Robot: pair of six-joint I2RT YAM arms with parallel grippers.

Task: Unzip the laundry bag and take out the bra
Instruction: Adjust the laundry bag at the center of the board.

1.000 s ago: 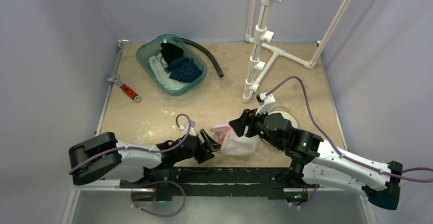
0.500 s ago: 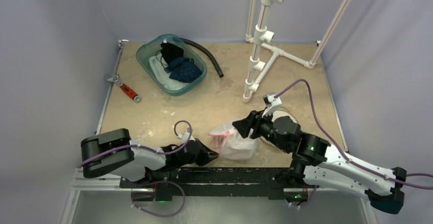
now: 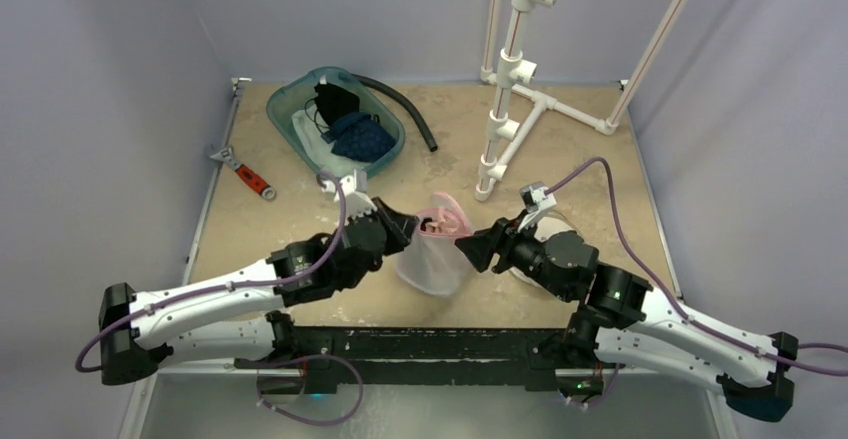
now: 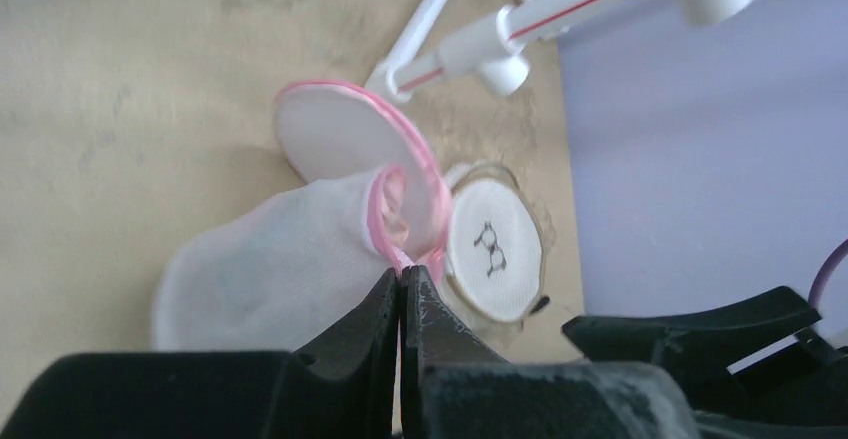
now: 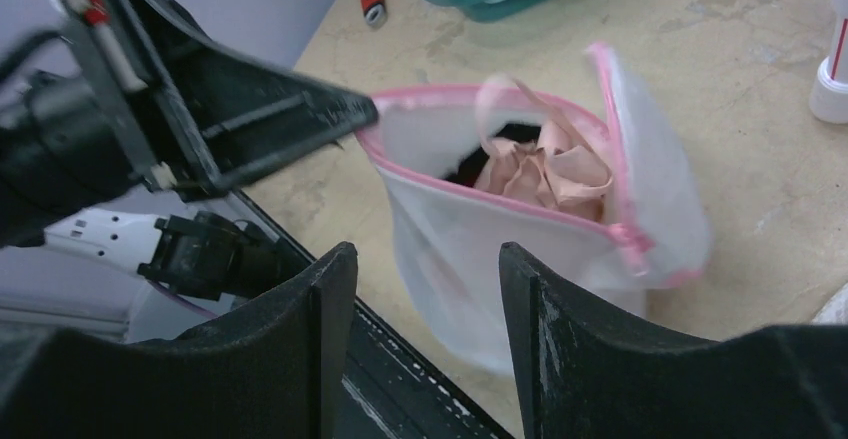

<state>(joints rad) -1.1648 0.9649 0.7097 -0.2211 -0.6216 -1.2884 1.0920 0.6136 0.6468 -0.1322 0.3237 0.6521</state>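
Left wrist — left gripper [image 4: 402, 277] clamping laundry bag [image 4: 255, 281], right gripper [image 5: 428, 255] agape

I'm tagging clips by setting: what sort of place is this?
Probably a robot lab cell, not a home: bare lavender walls enclose a small table, with a white PVC pipe rack standing on it.

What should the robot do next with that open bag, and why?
Probably ease the right gripper forward into the mouth of the bag and close on the bra. The left gripper pinches the bag at its top edge and holds it up and open. The peach bra sits bunched just inside, and the right gripper faces it with fingers spread.
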